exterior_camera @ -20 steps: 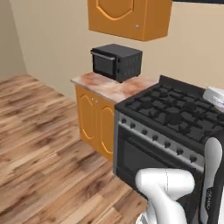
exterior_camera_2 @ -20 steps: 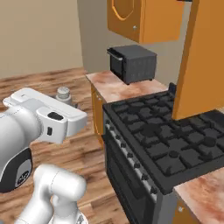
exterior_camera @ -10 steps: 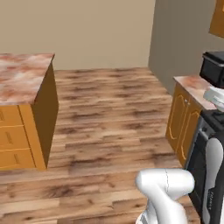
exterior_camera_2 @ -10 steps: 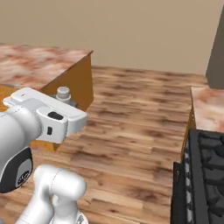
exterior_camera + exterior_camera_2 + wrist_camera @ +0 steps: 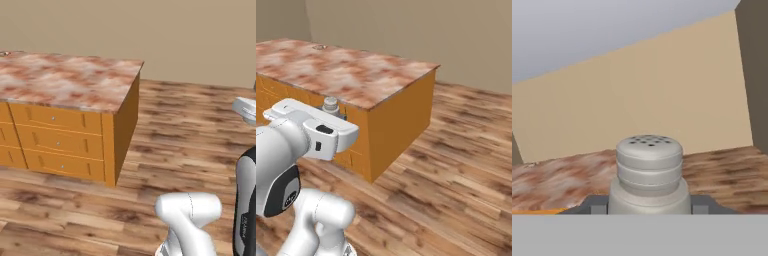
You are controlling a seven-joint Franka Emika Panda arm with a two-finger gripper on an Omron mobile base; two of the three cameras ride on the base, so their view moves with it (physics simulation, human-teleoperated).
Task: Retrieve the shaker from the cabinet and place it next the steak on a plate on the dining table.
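Note:
My gripper [image 5: 648, 203] is shut on the shaker [image 5: 649, 172], a small grey metal cylinder with a holed cap that stands upright between the fingers. From the right base view the shaker [image 5: 331, 104] pokes up behind the white hand, held in the air in front of the dining table [image 5: 356, 75]. The dining table [image 5: 70, 80] is a long island with a pink marbled top and orange sides. A small flat round shape [image 5: 319, 47] lies far back on it, perhaps the plate; it is too small to tell, and the steak cannot be made out. The cabinet is out of view.
Orange drawer fronts [image 5: 57, 142] with tiny knobs face me on the island's side. Wooden plank floor [image 5: 190, 145] spreads to the right of the island as far as a beige wall [image 5: 431, 30].
The whole picture has swung from the stove and wall cabinets to the island, so the base has turned. The shaker stays in the shut gripper in the same pose.

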